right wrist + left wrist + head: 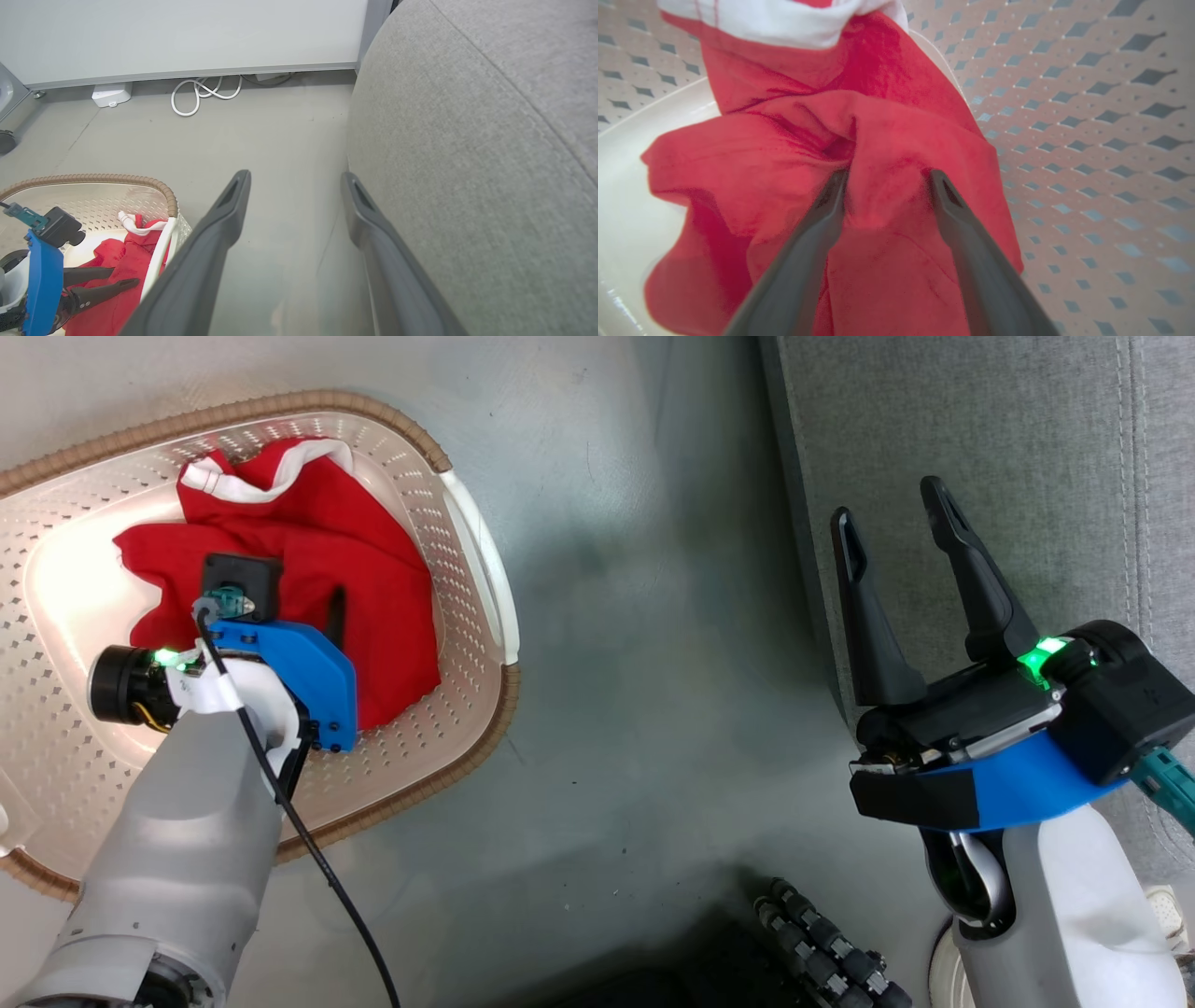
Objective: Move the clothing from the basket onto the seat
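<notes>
Clearly the clothing (887, 126) in the basket (327, 403) should handle light and limp, so my left pincer (888, 179), spread open, straddles a raised fold (882, 200) worth pinching.

- In the head view the light is bright and even, falling from above. The bare bottom of the basket (56, 588) glares almost white beside the clothing (364, 579).
- Right of the basket, a broad soft shadow lies on the grey floor (635, 616). It is darkest along the seat (980, 448).
- Inside the basket, the left wrist view is soft. The left gripper (889, 179) is out of focus near the lens, and the wall holes stretch toward the right edge.
- In the right wrist view the floor beyond the basket is bright and sharp. The right gripper (295, 179) blurs toward the bottom edge.
</notes>
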You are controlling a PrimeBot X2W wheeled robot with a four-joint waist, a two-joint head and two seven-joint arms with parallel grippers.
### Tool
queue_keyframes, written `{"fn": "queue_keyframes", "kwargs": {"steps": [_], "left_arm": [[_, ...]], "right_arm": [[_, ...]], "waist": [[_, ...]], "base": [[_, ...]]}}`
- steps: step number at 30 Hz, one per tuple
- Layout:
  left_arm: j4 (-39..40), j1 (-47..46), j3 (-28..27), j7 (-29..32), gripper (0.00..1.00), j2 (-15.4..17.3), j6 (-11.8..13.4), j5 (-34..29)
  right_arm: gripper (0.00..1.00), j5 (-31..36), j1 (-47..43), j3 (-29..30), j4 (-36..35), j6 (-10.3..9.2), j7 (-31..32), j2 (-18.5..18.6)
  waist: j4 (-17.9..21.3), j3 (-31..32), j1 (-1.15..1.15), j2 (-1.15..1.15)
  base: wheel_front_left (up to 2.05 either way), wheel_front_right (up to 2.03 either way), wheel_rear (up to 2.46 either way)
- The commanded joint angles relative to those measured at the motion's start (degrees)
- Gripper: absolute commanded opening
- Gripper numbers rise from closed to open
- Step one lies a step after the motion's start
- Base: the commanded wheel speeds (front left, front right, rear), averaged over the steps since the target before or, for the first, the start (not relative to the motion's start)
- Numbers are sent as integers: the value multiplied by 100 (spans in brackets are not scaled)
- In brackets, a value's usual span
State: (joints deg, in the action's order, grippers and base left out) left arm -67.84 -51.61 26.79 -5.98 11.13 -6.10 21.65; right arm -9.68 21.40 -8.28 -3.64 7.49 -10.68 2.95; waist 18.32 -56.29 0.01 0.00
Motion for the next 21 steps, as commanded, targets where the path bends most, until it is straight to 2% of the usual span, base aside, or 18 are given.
{"fn": "queue_keyframes", "kwargs": {"steps": [1,17,20,21], "left_arm": [[-53,-120,36,31,0,-22,-24,6],[-323,-280,183,-142,0,-4,-105,115],[-329,-189,166,-322,0,21,-102,154],[-322,-14,211,-478,0,-91,-113,182]], "right_arm": [[100,-27,-27,13,-51,1,-2,-10],[100,-126,206,-156,119,1,-110,-10],[100,-207,330,-305,305,1,-185,-8],[100,-216,377,-321,496,1,-248,-6]], "waist": [[19,12,-1,0],[142,142,-1,0],[202,341,-1,0],[128,679,-1,0]], "base": [[0,0,0],[0,0,0],[0,0,0],[0,0,0]]}}
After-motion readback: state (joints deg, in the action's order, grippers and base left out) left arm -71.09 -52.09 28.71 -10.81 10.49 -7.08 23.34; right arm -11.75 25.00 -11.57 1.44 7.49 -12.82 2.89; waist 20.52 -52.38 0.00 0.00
